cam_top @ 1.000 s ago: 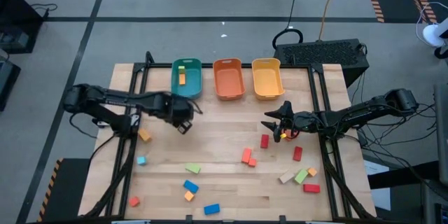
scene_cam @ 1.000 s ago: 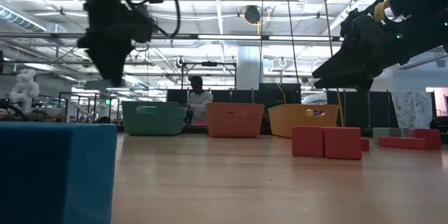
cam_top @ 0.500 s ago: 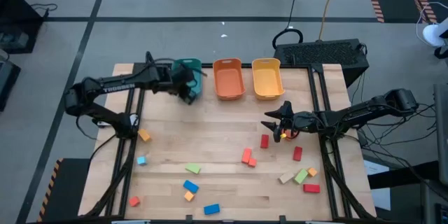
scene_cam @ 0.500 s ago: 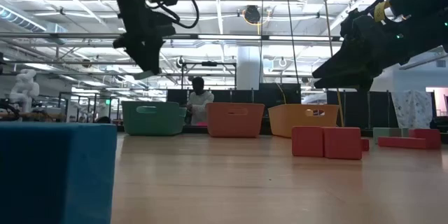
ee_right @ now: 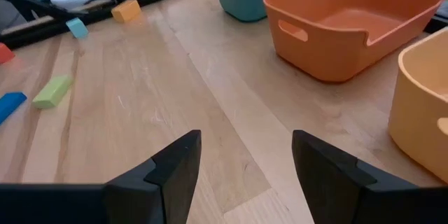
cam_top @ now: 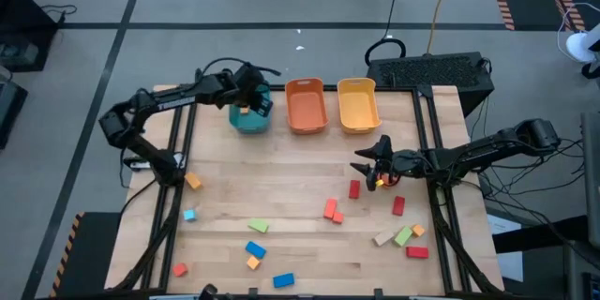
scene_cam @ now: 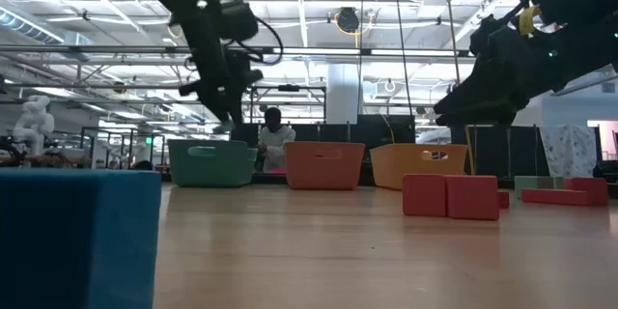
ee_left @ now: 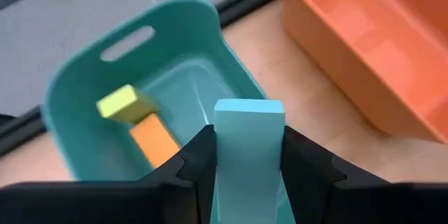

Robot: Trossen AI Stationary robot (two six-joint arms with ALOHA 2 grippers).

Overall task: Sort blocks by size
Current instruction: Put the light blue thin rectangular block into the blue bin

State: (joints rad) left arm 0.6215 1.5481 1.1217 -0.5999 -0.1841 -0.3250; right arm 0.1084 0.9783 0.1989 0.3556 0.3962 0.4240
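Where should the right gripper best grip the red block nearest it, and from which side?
Across the two long sides of the red block, at mid-length, coming from straight above: a short bar lying flat, sides free. The right gripper is open nearby; the left gripper holds a light blue block.

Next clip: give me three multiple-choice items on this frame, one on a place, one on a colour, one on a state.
1. The left end effector is above:
A. the teal bin
B. the yellow bin
C. bare table

2. The block it holds is:
A. red
B. light blue
C. green

3. The right end effector is:
A. shut on a block
B. inside a bin
C. open and empty

Key: 1 A, the left wrist view looks down into the teal bin; 2 B, a light blue block sits between its fingers; 3 C, only table shows between its spread fingers.
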